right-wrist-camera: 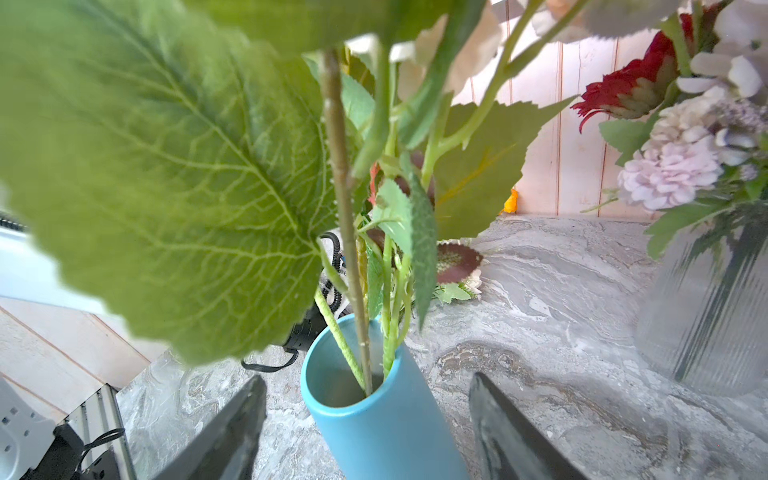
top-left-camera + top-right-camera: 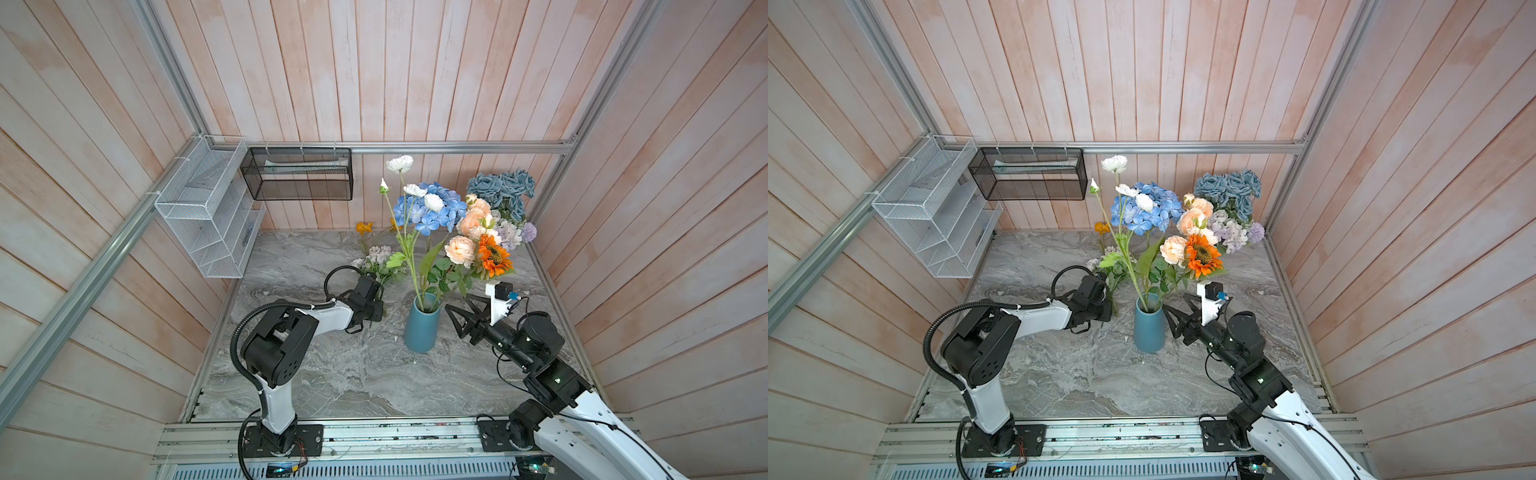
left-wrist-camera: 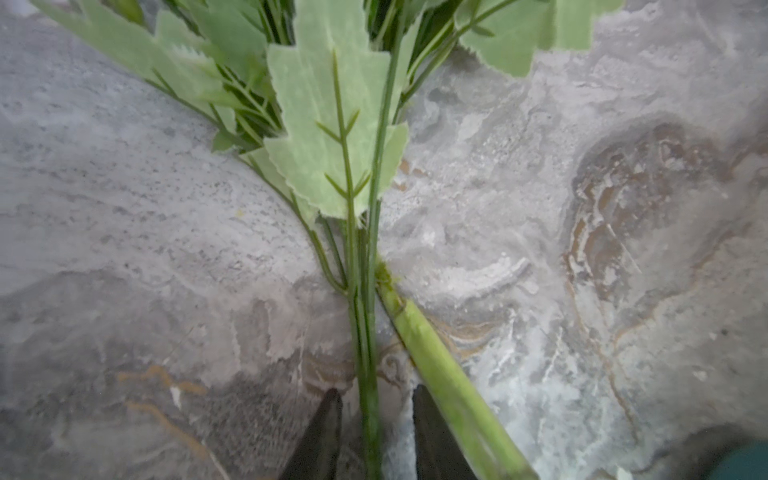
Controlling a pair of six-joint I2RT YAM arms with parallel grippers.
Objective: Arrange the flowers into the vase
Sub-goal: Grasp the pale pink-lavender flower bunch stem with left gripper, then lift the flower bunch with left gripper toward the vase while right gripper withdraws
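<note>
The left claw [image 3: 376, 390] is lowered over the marble table top [image 3: 124, 208]. Its jaws are narrowed but not pressed together. A thin green stem [image 3: 368, 332] is straddled by the two fingers [image 3: 324, 436], and a strip of table is seen on either side of it, so nothing is pinched. A thicker pale-green stem [image 3: 453, 386] is laid just outside one finger; whether it is touched cannot be told. Ahead of the fingertips the stems are fanned out into toothed leaves [image 3: 328, 124]. In both top views a lilac spray [image 2: 376, 254] is seen lying on the table just beyond this claw.

The right claw [image 1: 369, 376] is spread wide and nothing is gripped. The blue vase [image 1: 386, 424] is stood upright just ahead of its fingertips, and no contact is seen. Stems of white blooms [image 2: 400, 164] and a blue hydrangea [image 2: 432, 210] are held in that vase, rising above the claw. Well beyond the claw, a ribbed clear vase [image 1: 706, 316] is filled with lilac blooms [image 1: 669, 174].
</note>
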